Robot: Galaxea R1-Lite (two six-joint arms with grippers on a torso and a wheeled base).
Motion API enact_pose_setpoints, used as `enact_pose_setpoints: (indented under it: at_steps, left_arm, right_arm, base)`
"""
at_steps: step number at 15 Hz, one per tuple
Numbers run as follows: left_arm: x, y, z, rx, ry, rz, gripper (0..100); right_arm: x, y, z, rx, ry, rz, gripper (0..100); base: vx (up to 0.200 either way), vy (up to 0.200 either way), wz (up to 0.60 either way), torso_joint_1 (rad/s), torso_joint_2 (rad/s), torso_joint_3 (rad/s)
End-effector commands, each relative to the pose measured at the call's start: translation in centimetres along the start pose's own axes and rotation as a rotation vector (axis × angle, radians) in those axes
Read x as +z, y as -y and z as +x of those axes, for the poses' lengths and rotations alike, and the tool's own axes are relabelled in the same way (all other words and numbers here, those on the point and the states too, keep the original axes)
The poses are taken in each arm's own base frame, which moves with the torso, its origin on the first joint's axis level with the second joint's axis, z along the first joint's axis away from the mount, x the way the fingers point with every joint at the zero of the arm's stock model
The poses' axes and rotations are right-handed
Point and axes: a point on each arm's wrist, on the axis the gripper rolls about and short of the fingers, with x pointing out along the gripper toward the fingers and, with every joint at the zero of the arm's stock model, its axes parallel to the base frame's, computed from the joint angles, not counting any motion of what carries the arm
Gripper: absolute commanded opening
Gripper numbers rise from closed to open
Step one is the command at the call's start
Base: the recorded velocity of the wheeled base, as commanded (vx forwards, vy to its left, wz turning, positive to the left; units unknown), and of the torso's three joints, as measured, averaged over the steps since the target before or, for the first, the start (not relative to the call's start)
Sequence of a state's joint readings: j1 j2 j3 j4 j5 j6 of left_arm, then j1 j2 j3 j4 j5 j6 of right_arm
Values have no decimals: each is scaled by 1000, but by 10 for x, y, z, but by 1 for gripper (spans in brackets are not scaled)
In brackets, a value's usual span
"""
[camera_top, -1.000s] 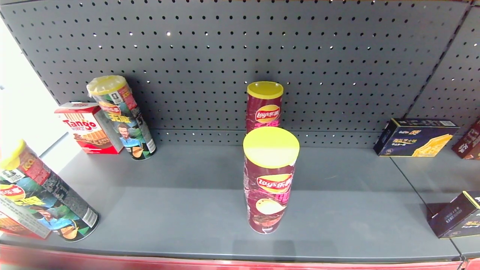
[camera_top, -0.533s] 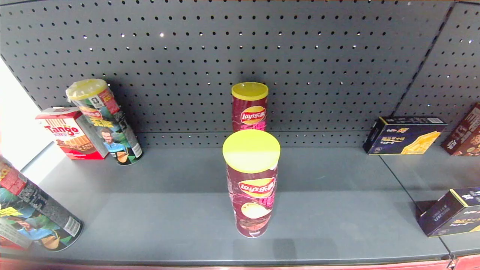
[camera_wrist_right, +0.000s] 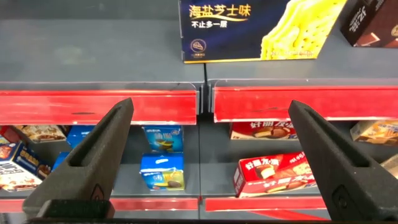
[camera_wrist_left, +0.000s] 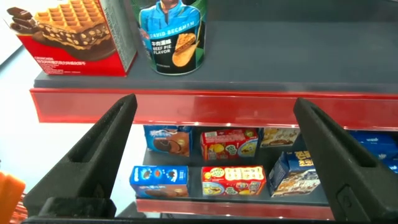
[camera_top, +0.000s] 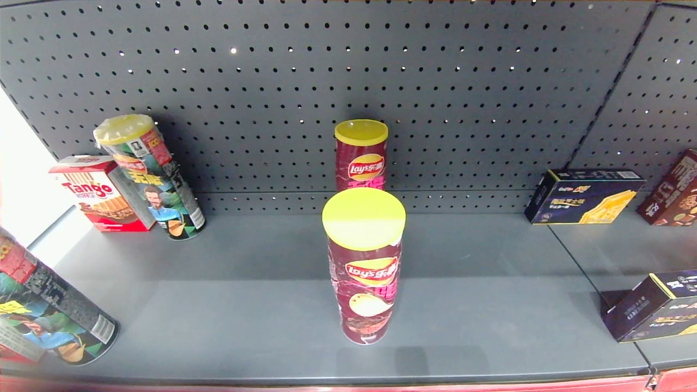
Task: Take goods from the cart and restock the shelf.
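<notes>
- Head view: the whole picture has slid toward the robot's left over the last second and has held almost steady since half a second ago. This is the camera turning, not the goods moving, and their spacing is unchanged.
- The front can (camera_top: 364, 272) stands upright mid-shelf, and the rear can (camera_top: 360, 155) stands directly behind it against the pegboard, with a gap between them.
- The shelf (camera_top: 490, 305) has bare stretches on both sides of that pair.
- At the back left a green can (camera_top: 150, 174) leans just beside a red wafer box (camera_top: 95, 193). A navy box (camera_top: 585, 196) sits at the back right.
- Left wrist view: the left pincer (camera_wrist_left: 214, 102) is spread wide with nothing between its fingers. It hangs in front of the shelf's red lip (camera_wrist_left: 249, 107), below a waffle box (camera_wrist_left: 71, 34) and a portrait can (camera_wrist_left: 173, 34).
- Right wrist view: the right pincer (camera_wrist_right: 211, 104) is also spread wide and empty. It faces the red lip under a biscuit box (camera_wrist_right: 261, 28), with lower shelves of boxed goods (camera_wrist_right: 273, 174) beyond.
- Meaning for the task: nothing is being carried, so this looks like a pause between placements. The next item probably still has to come from the cart.
</notes>
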State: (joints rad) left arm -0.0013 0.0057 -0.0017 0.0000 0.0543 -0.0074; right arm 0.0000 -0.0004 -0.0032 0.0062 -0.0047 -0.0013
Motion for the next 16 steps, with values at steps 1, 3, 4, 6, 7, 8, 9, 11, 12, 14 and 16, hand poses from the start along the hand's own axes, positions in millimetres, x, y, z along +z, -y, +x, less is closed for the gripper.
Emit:
enact_pose_setpoints:
  at_steps: [1, 3, 4, 6, 7, 8, 9, 11, 12, 14, 16]
  left_arm:
    - [0, 0, 0, 1, -1, 0, 100]
    - [0, 0, 0, 1, -1, 0, 100]
    - [0, 0, 0, 1, -1, 0, 100]
    - [0, 0, 0, 1, -1, 0, 100]
    - [0, 0, 0, 1, -1, 0, 100]
    - [0, 0, 0, 1, -1, 0, 100]
    - [0, 0, 0, 1, -1, 0, 100]
    - [0, 0, 0, 1, -1, 0, 100]
    - [0, 0, 0, -1, -1, 1, 100]
    - [0, 0, 0, 1, -1, 0, 100]
    - [0, 0, 0, 1, -1, 0, 100]
  right_arm:
    - [0, 0, 0, 0, -1, 0, 100]
    - [0, 0, 0, 0, -1, 0, 100]
    - [0, 0, 0, 0, -1, 0, 100]
    - [0, 0, 0, 0, -1, 0, 100]
    - [0, 0, 0, 0, -1, 0, 100]
    - [0, 0, 0, 0, -1, 0, 100]
    - [0, 0, 0, 0, -1, 0, 100]
    - [0, 0, 0, 0, -1, 0, 100]
    - [0, 0, 0, 0, -1, 0, 100]
    - [0, 0, 0, 0, -1, 0, 100]
    - [0, 0, 0, 0, -1, 0, 100]
  base:
    - [0, 0, 0, 0, 0, 0]
    - [0, 0, 0, 0, 0, 0]
    - [0, 0, 0, 0, 0, 0]
    - [0, 0, 0, 0, 0, 0]
    - [-200, 0, 0, 2, -2, -2]
    - [-200, 0, 0, 2, -2, 2]
    - [0, 0, 0, 0, 0, 0]
    - [0, 0, 0, 0, 0, 0]
    - [0, 0, 0, 0, 0, 0]
    - [0, 200, 0, 12, 10, 0]
    - [0, 0, 0, 0, 0, 0]
